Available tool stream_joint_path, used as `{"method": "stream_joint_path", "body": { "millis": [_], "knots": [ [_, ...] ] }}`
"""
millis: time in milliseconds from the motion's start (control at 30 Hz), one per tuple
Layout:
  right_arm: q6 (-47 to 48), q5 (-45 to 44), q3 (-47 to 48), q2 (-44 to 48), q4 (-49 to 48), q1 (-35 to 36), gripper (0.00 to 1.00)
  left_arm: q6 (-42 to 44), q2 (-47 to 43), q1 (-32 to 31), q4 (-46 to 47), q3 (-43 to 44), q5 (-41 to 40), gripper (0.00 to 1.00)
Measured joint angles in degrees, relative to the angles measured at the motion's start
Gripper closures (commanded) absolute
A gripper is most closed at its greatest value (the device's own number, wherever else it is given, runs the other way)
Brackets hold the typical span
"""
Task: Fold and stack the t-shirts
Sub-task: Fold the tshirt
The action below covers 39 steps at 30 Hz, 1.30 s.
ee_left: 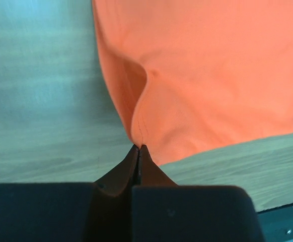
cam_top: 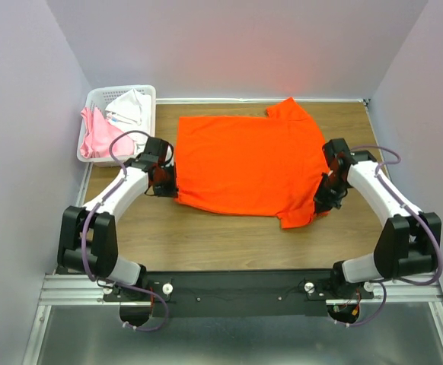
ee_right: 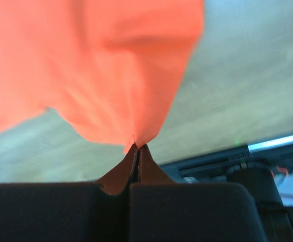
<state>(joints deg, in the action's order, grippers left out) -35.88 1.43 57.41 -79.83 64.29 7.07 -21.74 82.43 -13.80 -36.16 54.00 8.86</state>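
Observation:
The bright orange t-shirt (cam_top: 244, 161) lies spread on the wooden table, one sleeve toward the back, one toward the front right. My left gripper (cam_top: 168, 182) is shut on the shirt's left hem corner; the left wrist view shows the cloth (ee_left: 207, 75) pinched at the fingertips (ee_left: 134, 151). My right gripper (cam_top: 322, 199) is shut on the shirt's right side near the front sleeve; the right wrist view shows the cloth (ee_right: 106, 65) lifted off the table, hanging from the closed tips (ee_right: 135, 149). A pale pink shirt (cam_top: 94, 133) and a white shirt (cam_top: 129, 106) lie in the basket.
A white plastic lattice basket (cam_top: 100, 95) stands at the back left corner of the table. Bare wood (cam_top: 206, 236) runs between the shirt and the arm bases. Walls close in on the left, right and back.

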Motion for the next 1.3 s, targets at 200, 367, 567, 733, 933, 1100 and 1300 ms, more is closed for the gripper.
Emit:
{"method": "stream_joint_path", "body": {
  "millis": [200,367,567,733,933,1100,1300],
  "knots": [
    [1.3,-3.3,11.7,-8.1,-2.1,0.0,1.0,0.7,5.4,2.4,0.2,7.2,0.0,1.0],
    [2.7,-5.9,20.4,-17.0,-3.7,0.0,1.0,1.4,10.7,5.0,0.4,13.9,0.4,1.0],
    [3.8,-7.5,30.5,-24.8,-5.5,0.0,1.0,2.7,17.4,5.2,0.6,20.9,1.3,1.0],
    [4.6,-8.3,41.2,-31.5,-6.3,0.0,0.99,3.1,20.6,6.0,0.4,24.7,1.7,1.0],
    [6.1,-9.5,49.5,-37.7,-6.8,0.0,1.0,3.3,25.2,7.1,0.9,31.1,2.7,1.0],
    [7.0,-10.1,54.6,-41.3,-7.2,0.0,1.0,3.3,30.2,7.9,0.6,36.7,3.1,1.0],
    [7.5,-10.8,58.2,-43.4,-7.3,-0.2,1.0,3.2,33.9,8.6,0.7,42.3,4.4,1.0]
  ]
}}
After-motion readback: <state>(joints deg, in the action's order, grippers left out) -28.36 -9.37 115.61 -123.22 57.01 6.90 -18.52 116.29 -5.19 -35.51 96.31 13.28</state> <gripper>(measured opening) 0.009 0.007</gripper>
